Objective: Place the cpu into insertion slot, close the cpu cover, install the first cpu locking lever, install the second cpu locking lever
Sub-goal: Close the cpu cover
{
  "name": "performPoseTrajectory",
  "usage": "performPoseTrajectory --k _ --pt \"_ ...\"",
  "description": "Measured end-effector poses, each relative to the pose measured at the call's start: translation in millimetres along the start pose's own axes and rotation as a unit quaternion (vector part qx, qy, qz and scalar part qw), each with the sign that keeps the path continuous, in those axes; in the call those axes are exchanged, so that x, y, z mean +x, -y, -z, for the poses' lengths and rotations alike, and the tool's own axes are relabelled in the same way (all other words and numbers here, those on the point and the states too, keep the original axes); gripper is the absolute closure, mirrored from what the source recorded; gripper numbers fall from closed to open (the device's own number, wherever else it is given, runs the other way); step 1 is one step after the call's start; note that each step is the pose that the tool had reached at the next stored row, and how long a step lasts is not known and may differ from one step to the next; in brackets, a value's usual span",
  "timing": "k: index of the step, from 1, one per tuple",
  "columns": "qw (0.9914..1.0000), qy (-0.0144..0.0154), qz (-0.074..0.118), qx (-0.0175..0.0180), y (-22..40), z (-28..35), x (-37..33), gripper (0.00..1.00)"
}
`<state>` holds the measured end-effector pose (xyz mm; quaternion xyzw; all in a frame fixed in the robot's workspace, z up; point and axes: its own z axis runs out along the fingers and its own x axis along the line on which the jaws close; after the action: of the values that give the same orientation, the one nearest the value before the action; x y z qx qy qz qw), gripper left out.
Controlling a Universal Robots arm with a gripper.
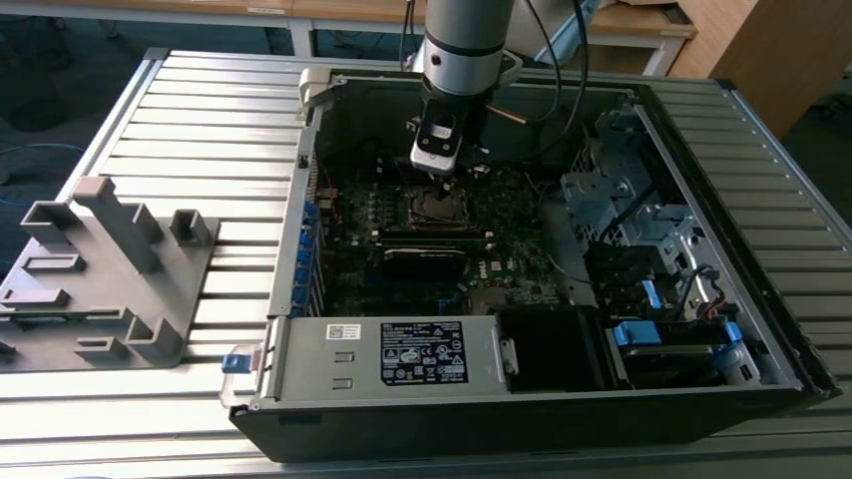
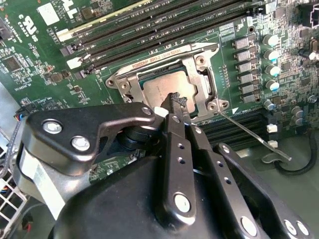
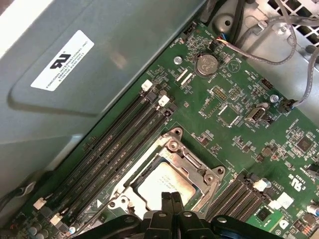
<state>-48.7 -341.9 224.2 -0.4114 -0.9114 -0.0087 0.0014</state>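
In the second wrist view the tool (image 2: 177, 101) hides the near edge of the chip (image 2: 158, 87) and metal cover (image 2: 164, 56); the picture's edge cuts the tool's body.

1. Computer case (image 1: 533, 424): open on top; its walls ring the board on every side.
2. Fingers (image 2: 176, 101): pressed together, tips at the cpu (image 2: 157, 87), taking the room directly over it.
3. Locking lever (image 2: 254, 137): thin rod jutting outward from a corner of the cpu cover (image 2: 199, 62).
4. Memory slots (image 3: 119, 144): low, just beside the cover; free room above.
5. Power supply (image 1: 399, 354), drive cage (image 1: 626, 200): tall blocks bounding the board.
6. Cables (image 3: 279, 45): loose over the board's edge.
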Motion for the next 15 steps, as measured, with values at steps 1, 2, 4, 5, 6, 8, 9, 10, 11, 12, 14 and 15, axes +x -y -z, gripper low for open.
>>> performPoseTrajectory --k 1,2,4,5,6,8,9,10,11,12,14,15 --pt "1.0 0.0 0.0 0.0 0.0 0.0 0.0 0.89" --pt "1.0 0.0 0.0 0.0 0.0 0.0 0.0 0.89" --pt "1.0 0.0 0.0 0.0 0.0 0.0 0.0 0.89" --pt "1.0 0.0 0.001 0.0 0.0 0.0 0.0 0.89" --pt "0.99999 -0.0001 0.004 0.0 0.0 0.0 0.0 0.89" --pt "0.99989 -0.0005 0.015 -0.0002 0.0 -0.1 0.0 0.89" --pt "0.99975 -0.0007 0.022 -0.0001 0.0 -0.1 0.0 0.89" --pt "0.99957 -0.0008 0.029 -0.0001 0.0 0.0 0.0 0.89" --pt "0.99933 -0.001 0.037 -0.0001 0.0 0.0 0.0 0.89" --pt "0.99901 -0.0011 0.045 0.0 0.0 -0.1 0.0 0.89" --pt "0.99823 -0.0014 0.059 0.0001 0.0 -0.1 0.0 0.89" --pt "0.99776 -0.0016 0.067 0.0001 0.0 -0.1 0.0 0.89"
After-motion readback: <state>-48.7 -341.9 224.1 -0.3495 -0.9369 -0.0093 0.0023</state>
